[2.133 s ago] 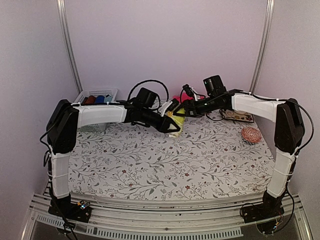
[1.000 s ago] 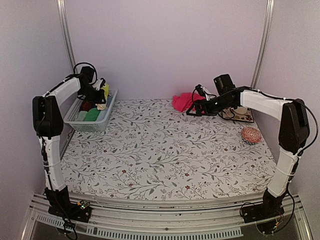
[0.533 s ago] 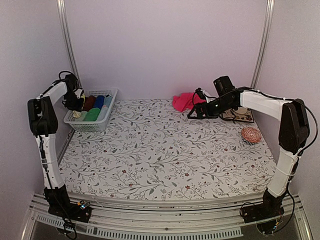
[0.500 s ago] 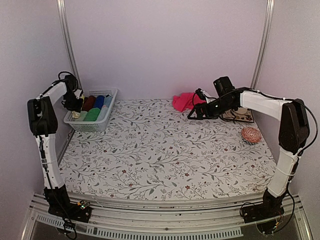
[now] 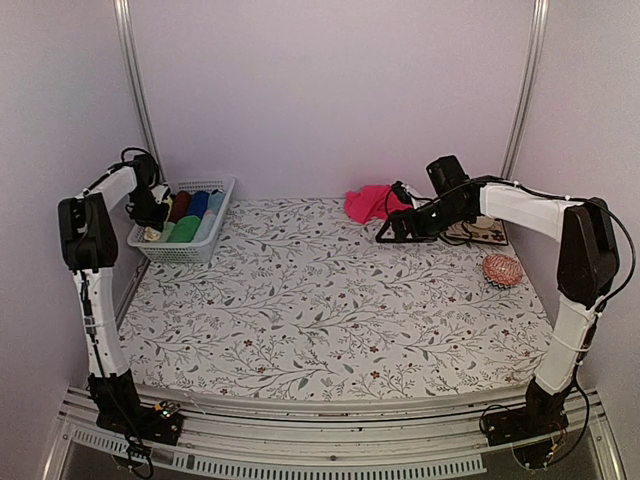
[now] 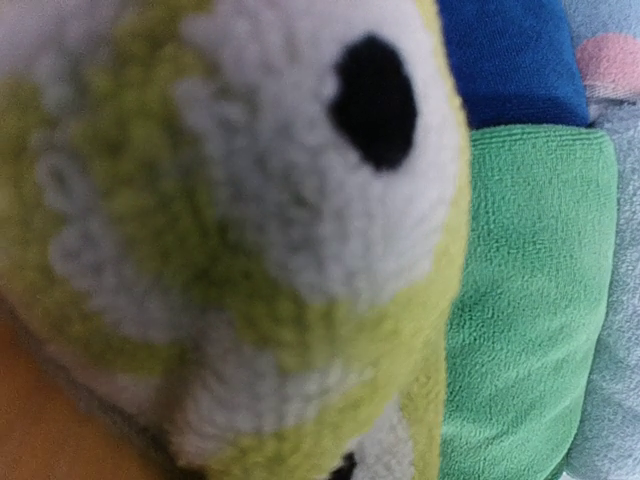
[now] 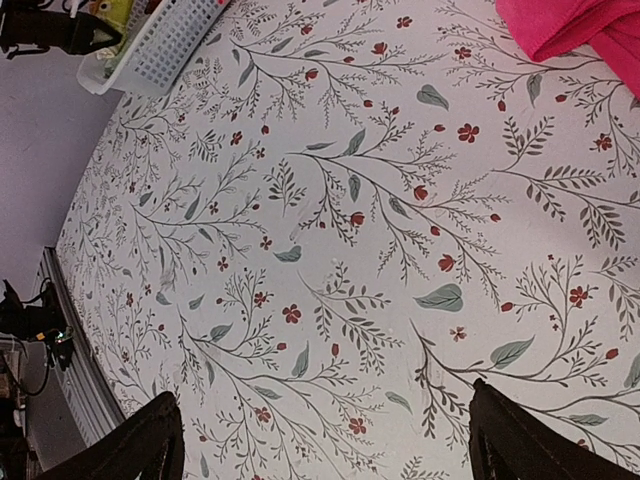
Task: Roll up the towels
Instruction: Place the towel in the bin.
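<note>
— What's changed?
— The left gripper [image 5: 150,218] has taken the yellow towel [image 6: 250,250] from mid-counter [image 5: 330,320] to the basket [image 5: 205,245]. I can't tell if it's released.
— The pink towel [image 5: 368,202]?
— Unrolled at the back, with the right gripper [image 5: 398,230] wide beside it. It's probably next.
</note>
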Controlling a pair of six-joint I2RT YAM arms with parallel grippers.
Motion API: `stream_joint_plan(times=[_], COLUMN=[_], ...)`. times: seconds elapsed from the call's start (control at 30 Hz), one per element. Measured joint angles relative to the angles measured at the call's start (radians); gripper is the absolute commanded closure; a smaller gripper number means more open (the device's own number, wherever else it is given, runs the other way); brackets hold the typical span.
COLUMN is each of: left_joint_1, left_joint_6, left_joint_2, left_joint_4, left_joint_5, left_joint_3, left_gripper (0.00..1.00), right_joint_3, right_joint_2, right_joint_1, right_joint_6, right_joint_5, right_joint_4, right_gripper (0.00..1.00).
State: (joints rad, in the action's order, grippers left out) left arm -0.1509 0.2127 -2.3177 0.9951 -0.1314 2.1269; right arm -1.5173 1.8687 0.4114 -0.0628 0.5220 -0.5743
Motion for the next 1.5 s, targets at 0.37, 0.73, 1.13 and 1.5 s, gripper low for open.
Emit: stream_joint_plan(times=[0.37,0.73,1.13,1.5], left_joint_1=[0.001,0.005,0.003,0.005], left_joint_6=[-0.008,-0.048,-0.087,-0.110], left_joint_2=[0.002,0.001,0.000,0.000], left_joint_4=[0.021,0.029,0.041,0.039], left_joint_5=[0.071,0.116,0.075,0.008], left_joint_3=[-0.037,-0.047,-0.001,0.051], left_gripper=[0.76,0.34,0.24,0.46], right_joint_3=[-0.035,-0.055,-0.101,-0.112], right_joint_2=[0.008,0.046,0.072,0.079], right_joint_1=[0.011,0.032,0.034,0.034], right_joint_6=[0.001,0.011,0.017,0.023], right_joint_5=[0.007,0.007,0.010,0.011], right_joint_4=[-0.017,-0.032,-0.039,-0.041], right_gripper=[0.01,0.01,0.01,0.01])
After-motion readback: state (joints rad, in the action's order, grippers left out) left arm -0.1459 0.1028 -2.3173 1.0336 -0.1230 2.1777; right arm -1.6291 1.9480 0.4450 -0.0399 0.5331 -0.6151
